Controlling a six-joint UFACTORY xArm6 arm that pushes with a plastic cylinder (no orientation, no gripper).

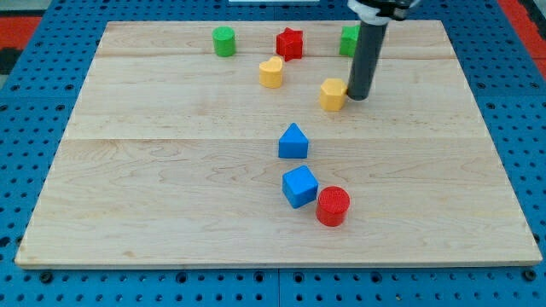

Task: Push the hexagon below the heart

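Observation:
The yellow hexagon (333, 94) lies in the upper middle of the wooden board (171, 188). The yellow heart (271, 72) lies up and to the left of it. My tip (357, 95) stands on the board right beside the hexagon's right side, touching it or nearly so. The rod rises from there to the view's top edge.
A green cylinder (223, 41) and a red star (290, 43) lie near the board's top edge. A green block (349, 39) sits partly hidden behind the rod. A blue triangle (293, 141), a blue cube (299, 186) and a red cylinder (333, 205) lie lower in the middle.

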